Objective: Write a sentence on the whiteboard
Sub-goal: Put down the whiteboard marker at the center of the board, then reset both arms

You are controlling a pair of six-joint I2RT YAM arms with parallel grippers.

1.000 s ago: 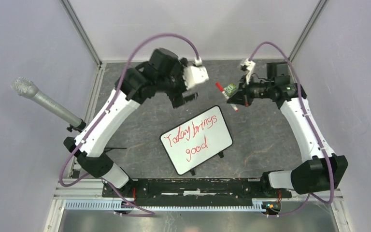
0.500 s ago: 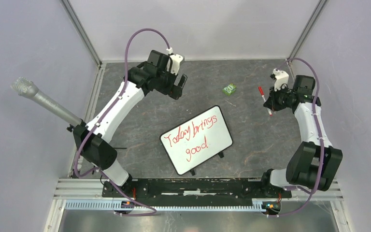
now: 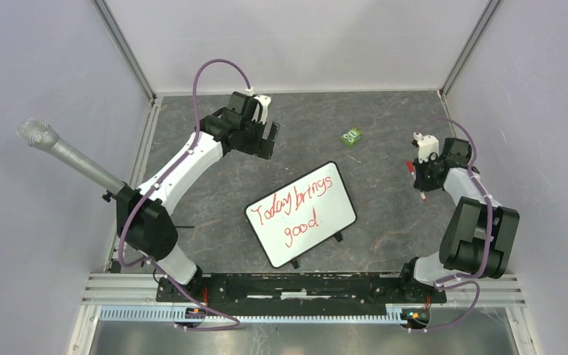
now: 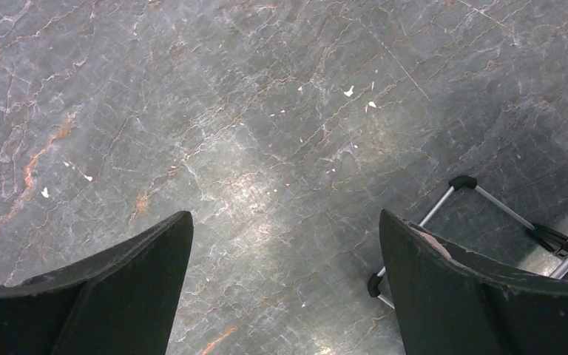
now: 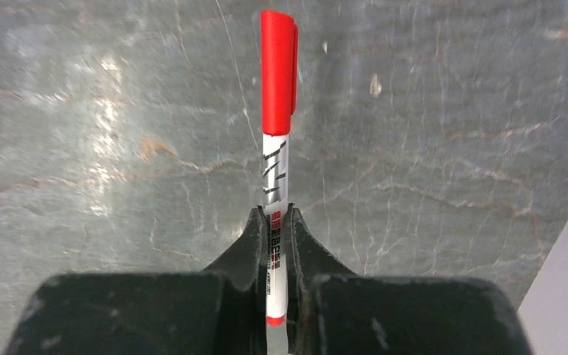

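The whiteboard [image 3: 344, 216] stands propped up in the middle of the table, turned at a slant. The sentence [image 3: 296, 204] on it reads "Today brings good" in red, in two lines. My right gripper [image 3: 418, 181] is off to the board's right, low over the tabletop, shut on a red-capped white marker [image 5: 277, 140]. The marker's barrel is pinched between the fingertips [image 5: 257, 225] and its cap points away from the wrist. My left gripper [image 3: 269, 139] is behind the board's left end, open, with only bare tabletop between its fingers [image 4: 140, 274].
A small green object [image 3: 352, 136] lies at the back, between the two grippers. A microphone [image 3: 66, 154] juts in from the left wall. A thin metal leg with black end caps [image 4: 481, 196] shows at the right of the left wrist view. Pale walls enclose the table.
My right arm has swung from the back centre out to the right and drawn in, carrying the marker. My left arm has pulled back to the left and lowered, still open.
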